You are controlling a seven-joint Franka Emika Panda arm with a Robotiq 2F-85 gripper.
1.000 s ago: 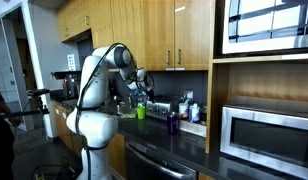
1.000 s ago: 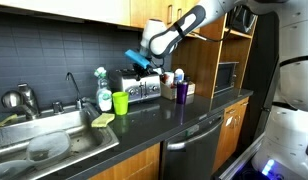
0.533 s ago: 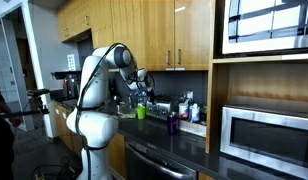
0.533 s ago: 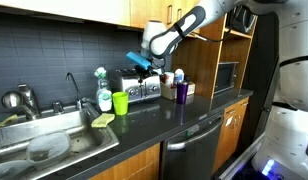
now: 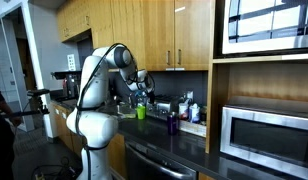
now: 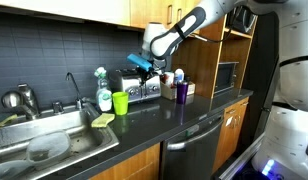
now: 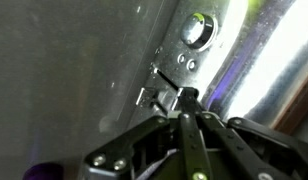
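Observation:
A silver toaster (image 6: 142,89) stands on the dark counter against the back wall. My gripper (image 6: 144,66) hovers just in front of it, with a blue part showing beside it. In the wrist view the toaster's metal face (image 7: 124,50) fills part of the frame, with a round knob (image 7: 199,28) and a small lever (image 7: 160,96) in its slot. My gripper (image 7: 184,98) has its two fingers pressed together, tips right at the lever. I see nothing between the fingers. The gripper (image 5: 144,88) also shows small in an exterior view.
A green cup (image 6: 120,102) and a soap bottle (image 6: 101,88) stand beside the toaster, a purple cup (image 6: 181,91) on its other side. A sink (image 6: 54,145) with a faucet (image 6: 72,88) and a sponge (image 6: 102,120) lie further along. A microwave (image 5: 264,135) sits in a shelf.

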